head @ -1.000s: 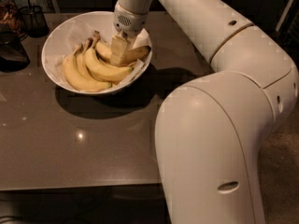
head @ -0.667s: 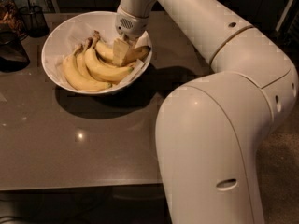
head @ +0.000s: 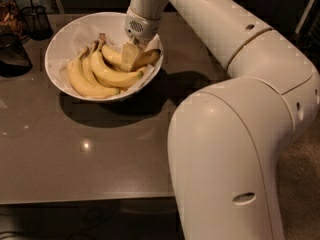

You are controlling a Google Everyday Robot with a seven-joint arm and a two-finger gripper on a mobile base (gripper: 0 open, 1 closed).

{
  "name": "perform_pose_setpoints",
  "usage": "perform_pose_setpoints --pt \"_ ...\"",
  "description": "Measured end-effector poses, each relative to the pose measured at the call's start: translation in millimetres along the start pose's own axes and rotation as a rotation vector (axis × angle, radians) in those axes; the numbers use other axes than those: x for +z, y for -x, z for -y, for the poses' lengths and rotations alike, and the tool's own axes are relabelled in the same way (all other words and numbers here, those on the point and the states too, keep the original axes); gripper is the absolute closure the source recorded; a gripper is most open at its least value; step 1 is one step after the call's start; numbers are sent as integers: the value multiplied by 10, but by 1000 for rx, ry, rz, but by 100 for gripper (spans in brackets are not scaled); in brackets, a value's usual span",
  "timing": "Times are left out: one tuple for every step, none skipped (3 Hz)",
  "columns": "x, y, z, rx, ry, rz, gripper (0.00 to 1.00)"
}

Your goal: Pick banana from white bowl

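Observation:
The white bowl (head: 65,39) stands at the table's back left, lined with white paper. A cluster of three yellow bananas (head: 92,76) lies in its front half, joined at the stems. The single loose banana (head: 148,57) lies behind them along the bowl's right rim, its brown tip pointing right. My gripper (head: 131,57) reaches down into the bowl from the white arm and sits right on the middle of the loose banana, covering that part of it.
A black mesh cup (head: 36,19) and a dark glass jar (head: 11,49) stand left of the bowl at the table's back left. My large white arm (head: 240,134) fills the right side. The brown table (head: 100,159) runs to a front edge below.
The gripper has shifted only very slightly over the loose banana. The bananas and the bowl lie as before.

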State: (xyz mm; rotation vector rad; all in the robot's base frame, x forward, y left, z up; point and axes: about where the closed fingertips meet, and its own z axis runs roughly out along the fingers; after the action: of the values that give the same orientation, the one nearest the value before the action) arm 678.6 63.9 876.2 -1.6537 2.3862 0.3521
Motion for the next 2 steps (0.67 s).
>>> perform_pose_setpoints --pt "-138 60 -59 -28 -5 60 100" --pt "-301 93 -139 -63 -7 106 100"
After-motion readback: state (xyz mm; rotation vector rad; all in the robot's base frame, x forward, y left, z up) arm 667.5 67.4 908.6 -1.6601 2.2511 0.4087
